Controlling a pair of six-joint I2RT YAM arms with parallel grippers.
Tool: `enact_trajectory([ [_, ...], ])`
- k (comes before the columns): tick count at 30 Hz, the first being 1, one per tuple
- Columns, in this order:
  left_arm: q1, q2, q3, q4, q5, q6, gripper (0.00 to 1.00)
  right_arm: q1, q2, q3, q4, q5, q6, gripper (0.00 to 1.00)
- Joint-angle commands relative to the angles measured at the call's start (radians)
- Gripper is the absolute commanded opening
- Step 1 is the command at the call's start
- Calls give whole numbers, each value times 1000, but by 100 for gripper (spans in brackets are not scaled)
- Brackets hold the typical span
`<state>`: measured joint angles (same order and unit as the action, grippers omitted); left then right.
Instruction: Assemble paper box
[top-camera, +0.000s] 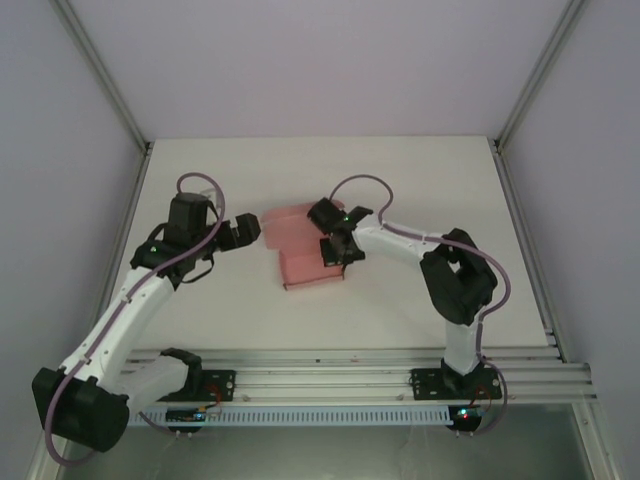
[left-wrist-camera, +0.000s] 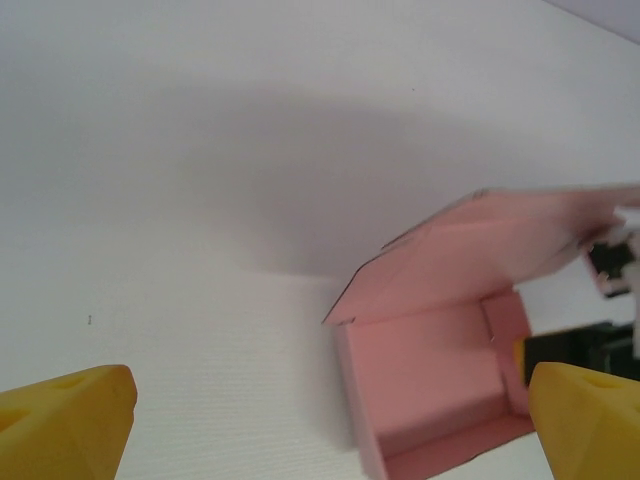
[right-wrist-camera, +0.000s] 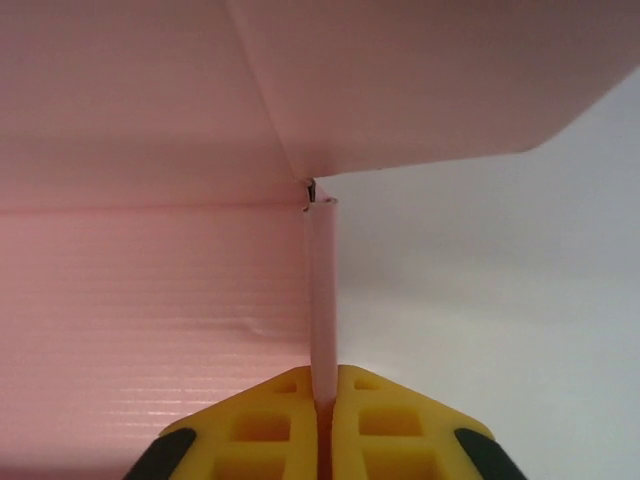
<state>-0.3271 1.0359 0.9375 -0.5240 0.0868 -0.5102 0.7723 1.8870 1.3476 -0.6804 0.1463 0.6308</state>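
On the counter (top-camera: 420, 180), the right hand (right-wrist-camera: 322, 400) clamps a paper box (top-camera: 308, 270) wall; the left hand (top-camera: 250, 231) hovers nearby, jaws apart.

Paper box (top-camera: 305, 268) lies centred on the table (top-camera: 420, 180).

The paper box (top-camera: 300, 268) is pink all over, with fine horizontal ribbing on its inner wall. The table (top-camera: 430, 180) is plain white. The left gripper's fingers (left-wrist-camera: 70, 420) and the right gripper's fingers (right-wrist-camera: 270, 425) are bright yellow. The 2 arms, left arm (top-camera: 125, 310) and right arm (top-camera: 395, 238), are white with black joints and mauve cables (top-camera: 195, 180).
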Motion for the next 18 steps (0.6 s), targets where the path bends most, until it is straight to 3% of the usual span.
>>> enact_trajectory([
  [1, 5, 18, 44, 2, 36, 34, 100, 17, -38, -35, 18, 37, 234, 12],
  [7, 5, 53, 41, 4, 125, 101, 99, 28, -120, -51, 42, 44, 181, 33],
  [11, 5, 94, 56, -1, 175, 184, 99, 0, -235, -51, 55, 70, 25, 69],
  [12, 6, 113, 67, -6, 174, 201, 99, -12, -265, -47, 64, 73, -66, 74],
  [14, 6, 159, 92, -16, 184, 243, 99, -44, -314, -56, 128, 24, -276, 95],
  [18, 6, 257, 134, -20, 275, 339, 100, -160, -340, -48, 219, -252, -662, 99],
])
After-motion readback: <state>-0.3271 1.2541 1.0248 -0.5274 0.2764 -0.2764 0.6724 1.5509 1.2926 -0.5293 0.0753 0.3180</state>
